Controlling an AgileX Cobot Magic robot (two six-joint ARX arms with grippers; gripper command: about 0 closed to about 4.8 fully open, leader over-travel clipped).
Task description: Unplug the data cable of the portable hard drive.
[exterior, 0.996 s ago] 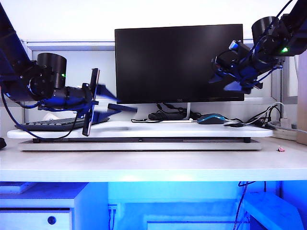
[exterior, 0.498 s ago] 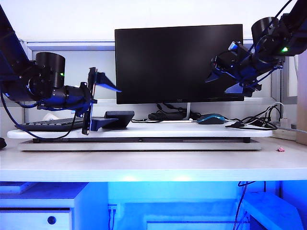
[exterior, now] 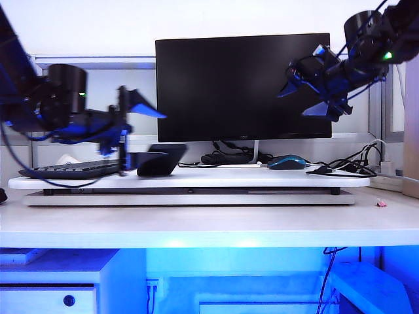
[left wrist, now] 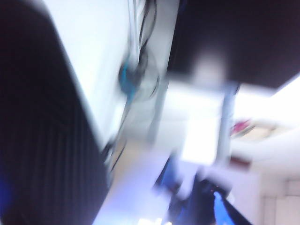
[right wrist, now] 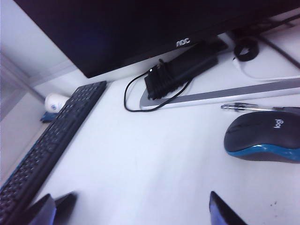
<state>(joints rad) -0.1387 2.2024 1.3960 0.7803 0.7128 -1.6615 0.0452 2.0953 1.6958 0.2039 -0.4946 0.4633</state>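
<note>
the portable hard drive [exterior: 159,159] lies on the counter [exterior: 216,178] just beside my left hand [exterior: 131,134], which is wide open and empty like my right hand [exterior: 308,98] high above the mouse [exterior: 287,161]; the drive seems light, stiff and slippery, so i would hold it by the long edges.

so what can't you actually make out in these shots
- Left wrist view: motion blur smears everything, so the left end effector cannot be found there.
- Exterior view: the portable hard drive shows a broad face beside the open left end effector, its port side hidden.
- Data cable: too thin to pick out among the cords in any view.
- Right wrist view: the open right end effector is cut by the frame edge.
</note>
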